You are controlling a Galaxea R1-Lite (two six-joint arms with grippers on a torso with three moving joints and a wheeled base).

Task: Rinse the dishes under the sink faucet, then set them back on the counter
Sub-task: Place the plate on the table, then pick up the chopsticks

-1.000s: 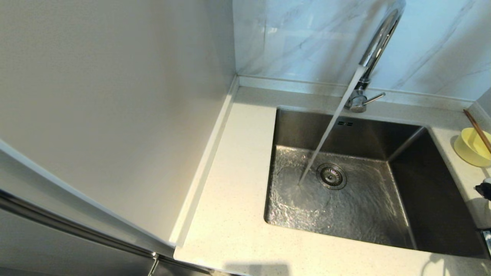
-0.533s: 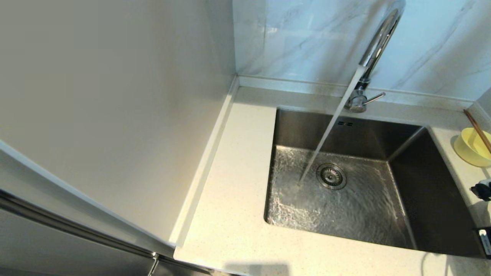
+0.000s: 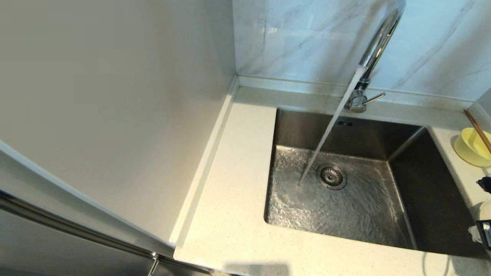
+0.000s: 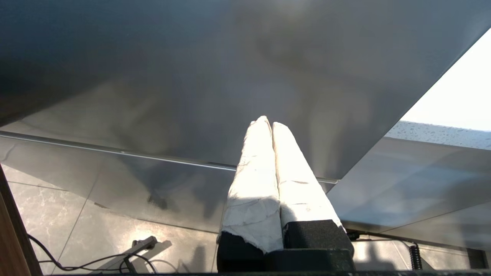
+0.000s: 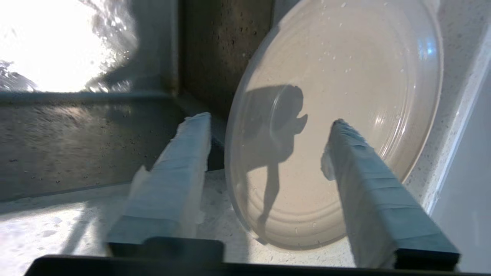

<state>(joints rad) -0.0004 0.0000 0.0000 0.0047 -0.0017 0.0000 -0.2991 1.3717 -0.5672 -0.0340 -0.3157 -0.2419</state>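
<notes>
Nearest in, at the near right corner of the surface (image 3: 238,237), the right tool (image 5: 268,126) hangs wide open over the white plate (image 5: 345,76), which lies flat just beside the sink's right edge with water droplets on it. One finger (image 5: 180,161) sits outside the plate's rim, the other (image 5: 368,180) over its face, neither gripping. My read: this is the plate's turn, either just set down after rinsing or about to be lifted; I can't tell which. The left tool (image 4: 271,130) is parked above the surface's height, pads pressed together, empty.

Further out, the sink (image 3: 422,184) is awash, water streaming from the faucet (image 3: 378,42) beside the drain. Toward the far right corner, the yellow bowl (image 3: 470,147) waits with the chopsticks (image 3: 477,128) resting in it. Next likely calls for travelling back to them.
</notes>
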